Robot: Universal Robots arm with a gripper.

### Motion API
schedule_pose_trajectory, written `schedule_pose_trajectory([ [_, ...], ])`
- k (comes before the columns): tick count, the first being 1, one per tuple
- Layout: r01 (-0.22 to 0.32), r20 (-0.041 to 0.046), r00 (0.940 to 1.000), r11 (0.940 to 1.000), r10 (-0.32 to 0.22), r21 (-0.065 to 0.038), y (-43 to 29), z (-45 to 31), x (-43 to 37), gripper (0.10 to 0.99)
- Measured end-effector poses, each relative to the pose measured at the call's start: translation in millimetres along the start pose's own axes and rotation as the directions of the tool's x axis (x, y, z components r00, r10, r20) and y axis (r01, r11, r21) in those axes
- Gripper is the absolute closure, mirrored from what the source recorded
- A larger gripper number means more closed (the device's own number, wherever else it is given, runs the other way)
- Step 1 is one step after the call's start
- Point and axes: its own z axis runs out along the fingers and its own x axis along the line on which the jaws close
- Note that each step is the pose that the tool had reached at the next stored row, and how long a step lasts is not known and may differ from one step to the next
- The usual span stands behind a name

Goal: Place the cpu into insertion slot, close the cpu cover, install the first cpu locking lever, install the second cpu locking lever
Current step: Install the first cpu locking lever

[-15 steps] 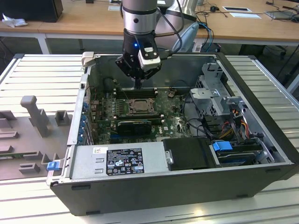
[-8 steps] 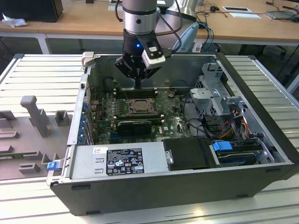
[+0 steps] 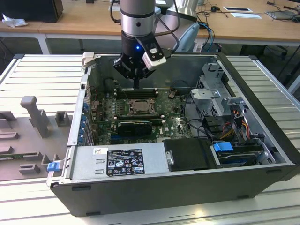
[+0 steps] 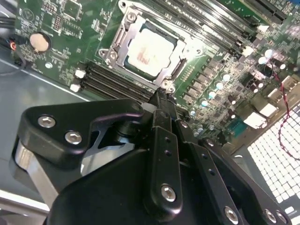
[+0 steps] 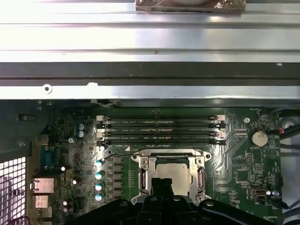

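The cpu [image 4: 151, 49], a pale square chip, lies flat in the insertion slot [image 3: 140, 107] on the green motherboard inside the open computer case. The cpu cover [image 4: 123, 44], a dull metal frame, lies down around the chip. In the first wrist view the cpu [image 5: 174, 172] and the cpu cover [image 5: 146, 169] sit just past my fingertips. A thin lever wire [image 5: 117, 154] runs along the socket's edge. My gripper [image 3: 136, 85] hangs in the air well above the board. Its black fingers [image 4: 161, 96] are pressed together into one narrow tip with nothing between them.
Long black memory slots [image 5: 161, 129] lie beside the socket. A coin battery [image 4: 39, 41] sits on the board. The case's metal wall [image 5: 150, 47] rises close behind. A power supply [image 3: 117, 161], a drive cage [image 3: 220, 101] and cables crowd the case. Grey fixtures [image 3: 35, 115] stand outside on the exterior view's left.
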Motion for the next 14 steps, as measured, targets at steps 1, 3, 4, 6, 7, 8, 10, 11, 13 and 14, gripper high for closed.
schedule_pose_trajectory([
  [1,0.002,-0.0001,1.0,1.0,-0.002,0.0,0.0,0.0,0.9,0.98],
  [3,0.005,-0.0003,1.0,1.0,-0.005,0.0,0.0,0.0,2.6,0.98],
  [4,0.005,-0.0003,1.0,1.0,-0.005,0.0,0.0,0.1,3.0,0.98],
  [6,0.006,-0.0004,1.0,1.0,-0.006,0.0,0.0,0.1,4.4,0.98],
  [7,0.007,-0.0004,1.0,1.0,-0.007,0.0,-0.1,0.2,5.3,0.98],
  [8,0.007,-0.0003,1.0,1.0,-0.007,0.0,-0.1,0.3,6.1,0.98],
  [10,0.008,-0.0006,1.0,1.0,-0.008,0.0,-0.2,0.6,11.7,0.98],
  [11,0.009,-0.0004,1.0,1.0,-0.009,0.0,-0.2,1.0,14.1,0.98],
  [13,0.013,-0.0007,0.9999,0.9999,-0.013,0.0,-0.2,1.9,19.7,0.98],
  [14,0.014,-0.0007,0.9999,0.9999,-0.014,0.0,-0.3,2.2,22.0,0.98],
])
